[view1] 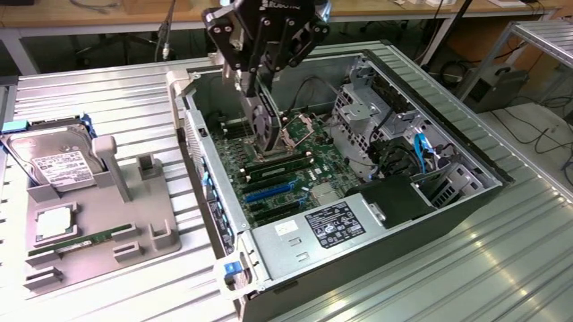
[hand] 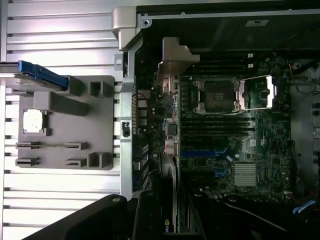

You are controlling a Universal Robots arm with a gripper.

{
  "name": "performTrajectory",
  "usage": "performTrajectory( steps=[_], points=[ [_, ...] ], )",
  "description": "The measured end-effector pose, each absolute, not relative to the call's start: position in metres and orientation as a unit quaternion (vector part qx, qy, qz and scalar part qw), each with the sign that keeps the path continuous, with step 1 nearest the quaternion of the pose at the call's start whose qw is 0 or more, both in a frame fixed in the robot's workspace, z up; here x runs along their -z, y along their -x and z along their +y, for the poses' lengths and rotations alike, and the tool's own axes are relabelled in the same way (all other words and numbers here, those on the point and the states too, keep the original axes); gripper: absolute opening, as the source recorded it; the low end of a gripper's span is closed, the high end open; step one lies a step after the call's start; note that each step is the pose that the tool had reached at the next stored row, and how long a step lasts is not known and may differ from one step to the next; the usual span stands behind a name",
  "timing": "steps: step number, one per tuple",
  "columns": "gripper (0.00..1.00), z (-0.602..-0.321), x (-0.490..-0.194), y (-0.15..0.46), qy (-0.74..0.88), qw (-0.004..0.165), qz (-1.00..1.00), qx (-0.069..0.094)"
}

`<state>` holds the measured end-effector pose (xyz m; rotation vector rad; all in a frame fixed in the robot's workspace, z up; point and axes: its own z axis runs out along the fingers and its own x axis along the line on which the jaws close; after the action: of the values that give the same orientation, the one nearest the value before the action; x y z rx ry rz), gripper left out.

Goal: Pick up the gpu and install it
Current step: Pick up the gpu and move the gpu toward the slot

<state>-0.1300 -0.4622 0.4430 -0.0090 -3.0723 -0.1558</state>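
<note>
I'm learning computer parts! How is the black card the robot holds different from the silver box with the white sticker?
The flat black gpu card stands on edge, gripped by the gripper inside the open computer case; the silver hard drive with its white label rests in the grey holder outside. The card is dark; the drive is shiny. Both are flat rectangles.

Our colours — black, grey, green
We see the gpu (view1: 264, 127) and gripper (view1: 253, 94) black, the motherboard (view1: 309, 176) green with blue slots (view1: 268, 193), the fixture (view1: 134, 228) grey, the hard drive (view1: 56, 161) silver with a white label, the table (view1: 98, 100) ribbed silver.
</note>
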Motion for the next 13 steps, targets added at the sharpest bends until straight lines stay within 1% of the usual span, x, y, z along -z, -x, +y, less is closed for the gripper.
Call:
performTrajectory(
  steps=[13],
  points=[
    [0.26, -0.454, -0.414, 0.056, 0.003, 0.033, -0.999, 0.041]
  ],
)
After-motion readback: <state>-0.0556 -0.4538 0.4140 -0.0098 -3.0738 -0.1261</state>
